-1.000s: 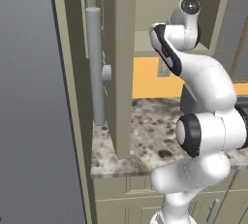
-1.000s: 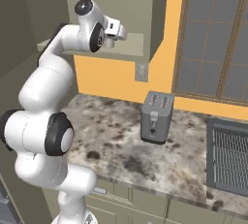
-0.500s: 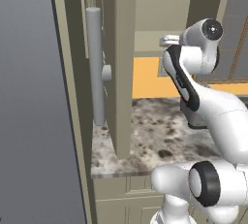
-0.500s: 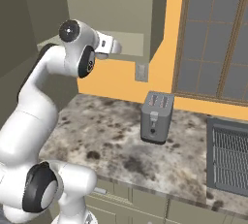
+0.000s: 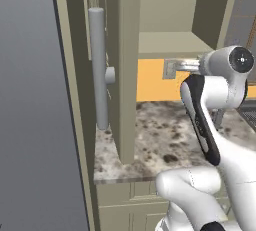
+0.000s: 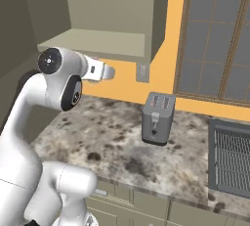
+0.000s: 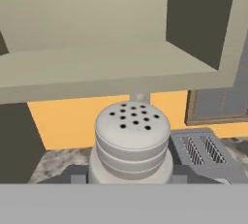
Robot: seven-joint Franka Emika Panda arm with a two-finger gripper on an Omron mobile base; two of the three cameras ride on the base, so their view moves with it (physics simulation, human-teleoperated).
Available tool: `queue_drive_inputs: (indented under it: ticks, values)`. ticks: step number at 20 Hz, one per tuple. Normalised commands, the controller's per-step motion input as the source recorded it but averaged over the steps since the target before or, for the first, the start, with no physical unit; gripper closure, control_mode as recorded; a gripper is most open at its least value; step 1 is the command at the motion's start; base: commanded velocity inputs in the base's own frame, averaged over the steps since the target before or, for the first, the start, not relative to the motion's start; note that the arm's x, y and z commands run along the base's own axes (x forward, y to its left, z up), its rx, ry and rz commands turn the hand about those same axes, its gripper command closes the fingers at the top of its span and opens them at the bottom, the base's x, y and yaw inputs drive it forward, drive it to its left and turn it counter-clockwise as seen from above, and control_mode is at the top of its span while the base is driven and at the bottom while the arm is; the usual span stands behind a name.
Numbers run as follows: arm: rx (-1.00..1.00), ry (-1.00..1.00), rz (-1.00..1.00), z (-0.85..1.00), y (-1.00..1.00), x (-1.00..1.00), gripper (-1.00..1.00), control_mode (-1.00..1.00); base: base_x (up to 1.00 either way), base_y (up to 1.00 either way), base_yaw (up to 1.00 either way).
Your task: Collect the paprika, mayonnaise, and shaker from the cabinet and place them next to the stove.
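Note:
My gripper [image 7: 131, 177] is shut on the shaker [image 7: 131, 138], a small grey cylinder whose cap with several holes faces the hand camera. From the base, the gripper [image 6: 106, 72] [image 5: 169, 68] hangs just below and in front of the cabinet's inner shelf [image 6: 97, 41], above the speckled counter. The beige-olive cabinet [image 5: 165, 5] stands open, its door [image 5: 127, 75] edge-on with a long grey bar handle [image 5: 97, 67]. The shelf [image 7: 97, 68] spans the hand view above the shaker. Paprika, mayonnaise and stove are out of view.
A grey boxy toaster [image 6: 157, 117] [image 7: 203, 152] stands on the speckled counter [image 6: 112, 142] against the orange wall. A grey sink with a ribbed rack is set into the counter at the right. A dark-framed window [image 6: 215, 39] fills the upper right. A tall grey wall [image 5: 35, 125] bounds the left.
The arm has drawn back from the cabinet and come down, carrying the shaker from shelf height to just below the shelf. Its elbow has swung towards the base.

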Motion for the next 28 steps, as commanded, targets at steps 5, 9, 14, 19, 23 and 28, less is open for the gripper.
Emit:
queue_drive_inputs:
  ticks: [5, 9, 14, 19, 23, 28]
  values:
    - [-0.07, -0.01, 0.01, -0.83, 0.08, -1.00, 1.00, -1.00, 0.00, 0.00, 0.00]
    - [0.00, -0.01, 0.00, -0.15, 0.00, -0.25, 1.00, 1.00, -0.75, -0.51, -0.05]
    - [0.00, 0.00, 0.00, 0.00, 0.00, 0.00, 1.00, 1.00, -0.32, -1.00, -0.23]
    - [0.00, 0.00, 0.00, 0.00, 0.00, 0.00, 1.00, 1.00, -0.02, -1.00, -0.15]
    - [0.00, 0.00, 0.00, 0.00, 0.00, 0.00, 1.00, 1.00, -0.02, -1.00, -0.11]
    - [0.00, 0.00, 0.00, 0.00, 0.00, 0.00, 1.00, 1.00, -0.32, -1.00, -0.10]
